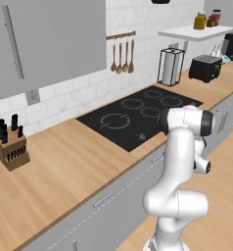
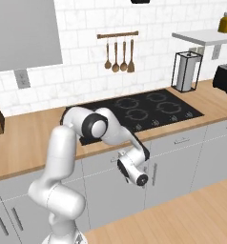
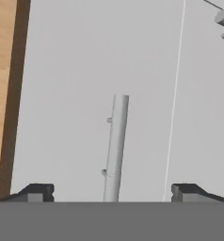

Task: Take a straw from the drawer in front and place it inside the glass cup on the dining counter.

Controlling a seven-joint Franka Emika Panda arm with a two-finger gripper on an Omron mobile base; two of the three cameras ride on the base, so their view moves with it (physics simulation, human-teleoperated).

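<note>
Left base view: arm bends down toward the grey drawer (image 1: pixel 104 206) fronts below the cooktop (image 1: pixel 140 115).
Right base view: gripper (image 2: pixel 119 167) faces the drawer front.
Hand view: fingers (image 3: pixel 38 192) spread around the bar handle (image 3: pixel 116 148); straw presumably inside. Misalignment risks a missed grasp.

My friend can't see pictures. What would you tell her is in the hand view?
A grey bar handle on a flat grey drawer front sits right ahead, between the two dark fingertips of the open tool. A strip of wooden countertop runs along one side, and the tool is not touching the handle.
</note>
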